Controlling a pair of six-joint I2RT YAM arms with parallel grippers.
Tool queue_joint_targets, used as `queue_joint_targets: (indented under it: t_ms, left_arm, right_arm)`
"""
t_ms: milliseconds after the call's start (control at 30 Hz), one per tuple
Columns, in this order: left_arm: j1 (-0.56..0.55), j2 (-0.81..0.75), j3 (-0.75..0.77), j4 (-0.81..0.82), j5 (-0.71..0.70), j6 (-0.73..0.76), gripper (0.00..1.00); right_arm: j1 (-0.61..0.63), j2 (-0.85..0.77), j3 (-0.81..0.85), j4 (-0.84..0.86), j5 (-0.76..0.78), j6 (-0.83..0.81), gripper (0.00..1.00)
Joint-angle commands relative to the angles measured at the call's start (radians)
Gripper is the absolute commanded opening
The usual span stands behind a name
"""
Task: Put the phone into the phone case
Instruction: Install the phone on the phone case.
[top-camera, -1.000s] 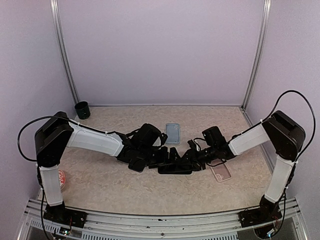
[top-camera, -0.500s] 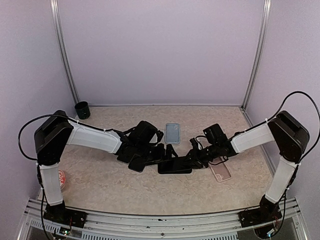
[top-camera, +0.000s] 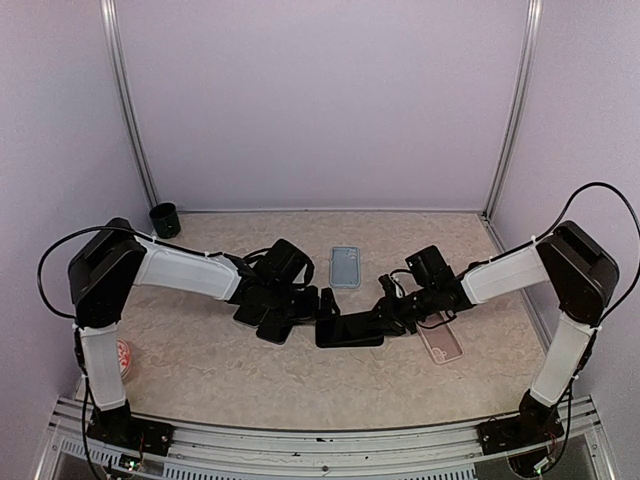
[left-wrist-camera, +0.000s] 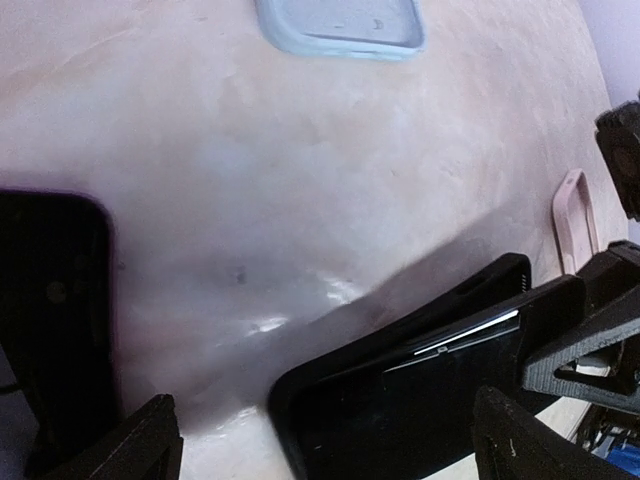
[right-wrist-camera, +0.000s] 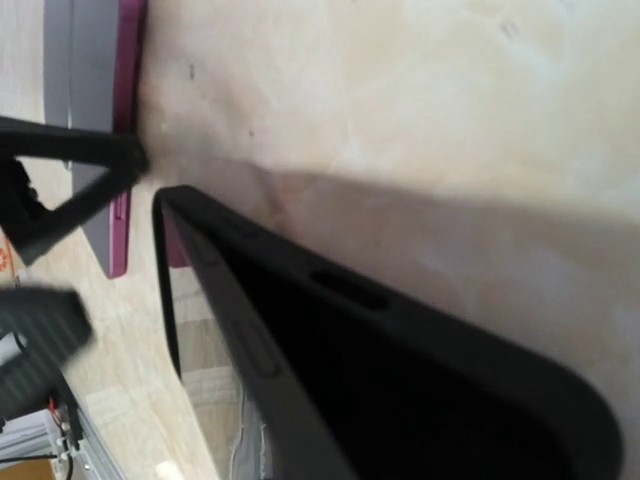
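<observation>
— Two spare cases on the beige marbled counter (top-camera: 220, 375), seen from above?
— Yes. A pale blue rubber case (top-camera: 345, 267) lies at 12 o'clock from the black rubbery phone case (top-camera: 345, 333), and a pink rubber case (top-camera: 443, 345) at 4 o'clock. The left fingers (top-camera: 322, 302) sit just off the black case's 9 o'clock end, the right fingers (top-camera: 388, 318) at its 3 o'clock end.
— And the left wrist view?
— The left fingers are spread wide with nothing between them. The black slab phone (left-wrist-camera: 455, 372) lies partly in the black case, its 3 o'clock end tilted up, and the right fingers look clamped on that end.
— The right wrist view?
— The black case's wall runs across the lower part of the frame, its far corner down on the counter. The right fingers themselves are hidden here.
</observation>
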Motion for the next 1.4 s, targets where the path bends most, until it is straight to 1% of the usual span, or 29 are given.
queue_joint_targets:
  t_ms: [0,267,400,600,867,1100,1200,1367]
  left_arm:
    - [-0.030,0.053,0.056,-0.012,0.022,0.013,0.99]
    - [-0.059,0.070,0.077,0.026,0.077,0.001,0.99]
    - [-0.064,0.080,0.091,0.023,0.081,-0.001,0.99]
    - [-0.069,0.095,0.126,0.005,0.079,0.003,0.99]
    - [-0.078,0.105,0.139,0.006,0.078,0.002,0.99]
    - [-0.080,0.117,0.143,0.020,0.092,-0.004,0.99]
    - [-0.079,0.115,0.143,0.019,0.088,-0.004,0.99]
    - [-0.071,0.091,0.127,0.015,0.064,0.003,0.99]
  right_arm:
    - [0.002,0.020,-0.002,-0.122,0.109,-0.046,0.22]
    - [0.002,0.023,-0.002,-0.121,0.113,-0.044,0.22]
    - [0.001,0.035,0.004,-0.122,0.113,-0.060,0.21]
    - [0.002,0.103,0.064,-0.171,0.079,-0.138,0.20]
    - [0.002,0.146,0.072,-0.145,0.033,-0.147,0.18]
    - [0.003,0.216,0.105,-0.129,-0.013,-0.163,0.19]
    - [0.003,0.224,0.109,-0.133,-0.009,-0.166,0.19]
    - [0.003,0.211,0.101,-0.158,0.040,-0.175,0.20]
